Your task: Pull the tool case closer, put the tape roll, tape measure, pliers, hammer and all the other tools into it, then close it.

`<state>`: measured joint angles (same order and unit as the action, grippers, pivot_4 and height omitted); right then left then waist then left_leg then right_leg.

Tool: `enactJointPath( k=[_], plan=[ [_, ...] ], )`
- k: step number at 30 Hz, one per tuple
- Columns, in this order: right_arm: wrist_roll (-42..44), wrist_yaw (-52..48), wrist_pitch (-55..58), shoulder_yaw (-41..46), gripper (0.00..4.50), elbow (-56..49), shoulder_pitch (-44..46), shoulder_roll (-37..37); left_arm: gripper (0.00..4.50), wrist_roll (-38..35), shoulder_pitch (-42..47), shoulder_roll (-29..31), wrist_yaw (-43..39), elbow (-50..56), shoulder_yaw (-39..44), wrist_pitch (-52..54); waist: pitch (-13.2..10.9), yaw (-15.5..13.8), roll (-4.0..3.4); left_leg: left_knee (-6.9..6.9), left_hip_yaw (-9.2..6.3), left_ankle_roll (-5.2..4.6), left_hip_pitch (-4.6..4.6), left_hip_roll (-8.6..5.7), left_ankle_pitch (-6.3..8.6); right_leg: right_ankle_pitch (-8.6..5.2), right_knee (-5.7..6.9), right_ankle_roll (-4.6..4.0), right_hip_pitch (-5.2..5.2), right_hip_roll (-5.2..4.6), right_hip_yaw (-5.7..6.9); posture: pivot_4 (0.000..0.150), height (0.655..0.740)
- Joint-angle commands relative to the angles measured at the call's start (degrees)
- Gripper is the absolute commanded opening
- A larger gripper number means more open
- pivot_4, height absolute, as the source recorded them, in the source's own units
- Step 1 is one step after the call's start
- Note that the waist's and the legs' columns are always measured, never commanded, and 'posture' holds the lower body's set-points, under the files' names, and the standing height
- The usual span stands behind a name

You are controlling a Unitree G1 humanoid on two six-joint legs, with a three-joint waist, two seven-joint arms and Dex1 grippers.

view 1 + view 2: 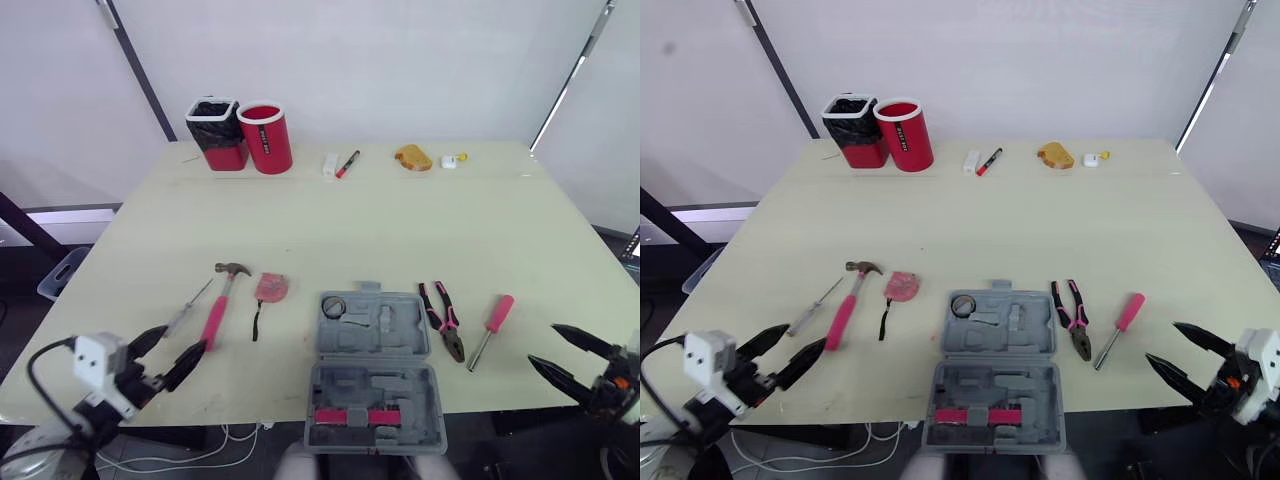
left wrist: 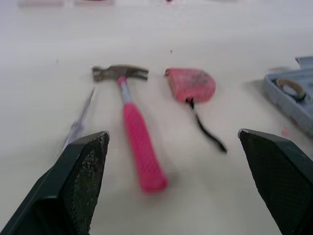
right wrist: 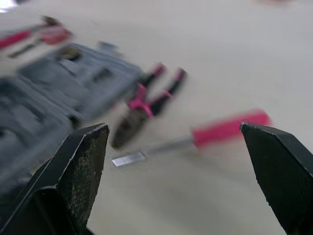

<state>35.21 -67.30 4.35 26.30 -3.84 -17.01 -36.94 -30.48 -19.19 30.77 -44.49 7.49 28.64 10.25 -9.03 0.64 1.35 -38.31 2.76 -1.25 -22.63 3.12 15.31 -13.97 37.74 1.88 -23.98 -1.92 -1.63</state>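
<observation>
Grey moulded plastic is forming the tool case (image 1: 375,385), which is lying open and flat at the near edge of the table (image 1: 400,230). Its near half is holding a pink-handled item (image 1: 352,416). Its far half is holding the tape roll (image 1: 333,306) in the far left corner.

The left gripper (image 1: 178,340) is hovering at the near left with its fingers spread wide and nothing between them; the case is lying well to its right. The right gripper (image 1: 545,345) is hovering at the near right, likewise spread and empty; the case is lying well to its left.

Just beyond the left gripper, a slim clear-handled screwdriver (image 1: 188,308), the pink-gripped hammer (image 1: 222,300) and the pink tape measure (image 1: 271,287) are lying side by side, left of the case and apart from it. Between the case and the right gripper, the pliers (image 1: 441,318) are lying just beside the case, with a pink-handled screwdriver (image 1: 492,328) further right.

Along the far edge, a black-lined bin (image 1: 215,133) and a red cup (image 1: 265,138) are standing side by side. A marker (image 1: 347,163) and a yellow object (image 1: 413,157) are lying to their right.
</observation>
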Motion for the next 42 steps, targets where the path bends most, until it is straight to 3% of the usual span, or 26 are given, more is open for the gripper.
enactJointPath(
  k=[1, 11, 19, 27, 30, 32, 34, 37, 39, 42],
  plan=[
    [2.6, -3.4, 2.0, -2.0, 4.49, -3.6, 2.8, -2.4, 4.5, 0.5, 2.5, -1.0, 5.4, 4.3, -2.2, 3.9, 0.0, 0.0, 0.01, 0.01, 0.0, 0.0, -0.01, 0.0, 0.0, 0.0, -0.01, 0.0, 0.0, 0.0, 0.0, 0.15, 0.74],
    [3.3, -5.7, 8.0, -13.3, 4.49, -10.0, 18.1, -5.5, 4.5, 9.7, 14.2, -7.9, 23.7, 6.0, -14.8, 15.3, 0.0, 0.0, 0.06, -0.12, -0.1, -0.01, 0.17, -0.09, -0.02, 0.17, 0.08, 0.24, 0.3, 0.12, 0.04, 0.15, 0.74],
    [4.2, -5.3, 9.6, -15.5, 4.49, -11.3, 21.6, -5.2, 4.5, 15.2, 18.1, -8.9, 27.6, 2.0, -19.1, 17.4, 0.0, -0.2, 0.07, -0.1, -0.2, -0.01, 0.08, -0.11, -0.02, 0.21, -0.01, 0.31, 0.3, 0.1, 0.12, 0.15, 0.74],
    [3.4, -5.8, 9.1, -16.5, 4.49, -9.9, 23.0, -5.3, 4.5, 17.8, 23.5, -9.1, 26.4, -6.3, -21.5, 15.8, 0.0, -0.2, 0.07, -0.11, -0.21, -0.01, 0.08, -0.14, -0.02, 0.22, 0.01, 0.31, 0.3, 0.09, 0.13, 0.15, 0.74],
    [3.2, -5.8, 8.9, -16.7, 4.5, -9.9, 22.9, -5.2, 3.78, 18.7, 24.5, -9.1, 26.1, -7.9, -21.8, 14.9, 0.0, -0.3, 0.06, -0.11, -0.22, -0.01, 0.09, -0.14, -0.02, 0.22, 0.03, 0.31, 0.3, 0.09, 0.13, 0.15, 0.74],
    [3.0, -5.7, 8.8, -16.8, 4.5, -9.9, 22.8, -5.1, 2.72, 19.1, 24.8, -9.1, 25.6, -8.2, -22.1, 14.1, 0.0, -0.3, 0.06, -0.12, -0.22, -0.01, 0.09, -0.15, -0.02, 0.22, 0.04, 0.31, 0.3, 0.07, 0.14, 0.15, 0.74],
    [3.0, -5.6, 8.8, -16.9, 4.5, -9.9, 22.8, -5.0, 2.28, 18.7, 24.9, -9.6, 25.3, -8.3, -22.0, 14.2, 0.0, -0.4, 0.06, -0.12, -0.21, -0.01, 0.09, -0.17, -0.02, 0.22, 0.03, 0.32, 0.31, 0.05, 0.13, 0.15, 0.74],
    [2.8, -5.6, 8.7, -17.0, 4.5, -9.9, 22.7, -4.9, 1.2, 19.1, 24.3, -10.0, 25.3, -7.7, -22.2, 14.2, 0.0, -0.5, 0.06, -0.12, -0.21, -0.01, 0.08, -0.21, -0.02, 0.23, 0.03, 0.32, 0.31, 0.0, 0.13, 0.15, 0.74],
    [2.9, -5.6, 8.7, -17.0, 4.5, -10.0, 22.7, -4.9, 0.23, 19.3, 23.7, -10.1, 25.2, -7.4, -22.3, 14.2, 0.0, -0.5, 0.06, -0.12, -0.22, -0.01, 0.08, -0.24, -0.02, 0.23, 0.03, 0.33, 0.31, -0.02, 0.13, 0.15, 0.74],
    [3.3, -5.8, 9.3, -17.3, 4.5, -10.3, 22.8, -4.8, 0.05, 19.4, 22.4, -10.1, 25.0, -6.0, -22.6, 14.5, 0.0, -0.4, 0.06, -0.11, -0.22, -0.02, 0.08, -0.24, -0.02, 0.23, 0.03, 0.33, 0.31, -0.02, 0.13, 0.15, 0.74]
  ],
)
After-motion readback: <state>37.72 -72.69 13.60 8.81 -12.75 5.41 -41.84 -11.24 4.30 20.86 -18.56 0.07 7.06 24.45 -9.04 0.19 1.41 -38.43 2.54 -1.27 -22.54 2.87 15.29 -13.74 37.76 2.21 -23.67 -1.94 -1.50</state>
